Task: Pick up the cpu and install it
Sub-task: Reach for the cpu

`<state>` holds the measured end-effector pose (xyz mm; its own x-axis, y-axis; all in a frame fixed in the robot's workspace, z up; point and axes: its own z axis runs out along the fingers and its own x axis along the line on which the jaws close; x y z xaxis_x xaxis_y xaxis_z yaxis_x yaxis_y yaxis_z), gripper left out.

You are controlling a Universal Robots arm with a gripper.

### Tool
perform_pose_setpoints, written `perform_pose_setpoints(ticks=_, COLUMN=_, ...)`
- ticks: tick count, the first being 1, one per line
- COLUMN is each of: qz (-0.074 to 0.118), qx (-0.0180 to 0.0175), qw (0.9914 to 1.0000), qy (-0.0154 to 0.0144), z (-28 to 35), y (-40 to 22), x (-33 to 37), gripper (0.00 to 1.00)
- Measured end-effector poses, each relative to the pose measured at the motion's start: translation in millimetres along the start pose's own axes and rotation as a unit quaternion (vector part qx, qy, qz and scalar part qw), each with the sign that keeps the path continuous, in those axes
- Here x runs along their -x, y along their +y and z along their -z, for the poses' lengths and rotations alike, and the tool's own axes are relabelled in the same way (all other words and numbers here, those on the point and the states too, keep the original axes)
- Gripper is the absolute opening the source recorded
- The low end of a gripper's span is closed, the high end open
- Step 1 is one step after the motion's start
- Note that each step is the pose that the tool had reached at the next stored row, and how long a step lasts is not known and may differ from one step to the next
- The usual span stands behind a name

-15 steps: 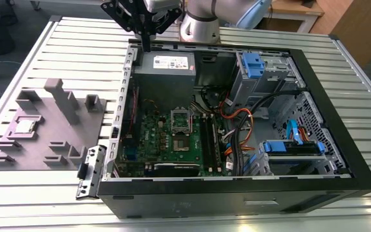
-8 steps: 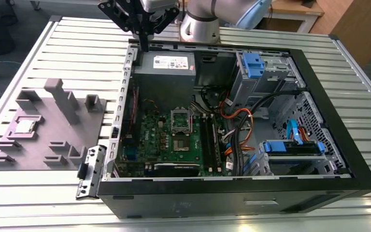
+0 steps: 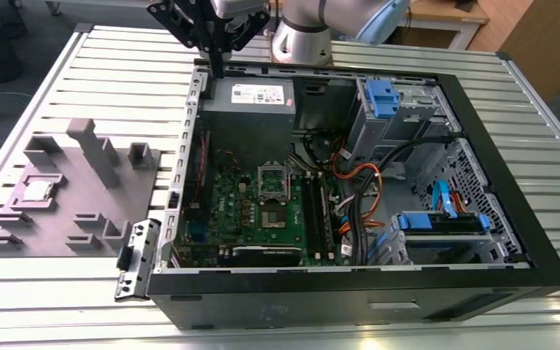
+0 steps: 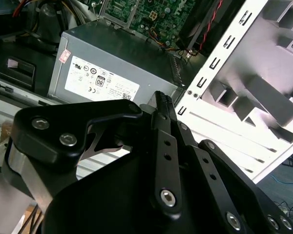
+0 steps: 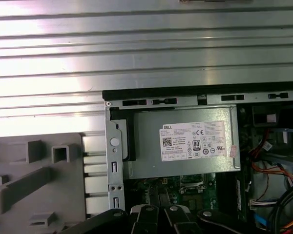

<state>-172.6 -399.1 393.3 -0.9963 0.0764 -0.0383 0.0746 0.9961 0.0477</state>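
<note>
- Exterior view: one cpu (image 3: pixel 39 191) is seen lying flat in the single grey fixture (image 3: pixel 129 193) at the exterior view's left, outside the case (image 3: pixel 358 299). One gripper (image 3: pixel 216 71) is placed at upper centre, well apart from it.
- The cpu is judged light, stiff, thin and fragile; opposite edges should be taken.
- Second wrist view: the gripper (image 4: pixel 161 100) is seen closed on nothing, near one power supply (image 4: pixel 102 63).
- First wrist view: the same is shown.

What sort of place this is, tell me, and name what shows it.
Probably a robotics lab or test bench for computer assembly: an open computer case lies on a slatted metal table, a robot arm rises beside it, and a grey parts tray alongside holds the cpu.
</note>
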Motion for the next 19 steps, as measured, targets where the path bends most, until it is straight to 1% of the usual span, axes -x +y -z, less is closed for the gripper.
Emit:
perform_pose_setpoints(ticks=3, qz=0.000, qx=0.0000, qw=1.00000, qy=-0.0001, z=0.1, y=-0.2, x=-1.6, gripper=0.11)
perform_pose_setpoints(ticks=12, qz=0.000, qx=0.0002, qw=1.00000, qy=-0.0008, z=0.4, y=-0.8, x=-10.8, gripper=0.11)
perform_pose_setpoints(ticks=19, qz=0.000, qx=0.0003, qw=1.00000, qy=-0.0019, z=0.8, y=-1.5, x=-20.1, gripper=0.11)
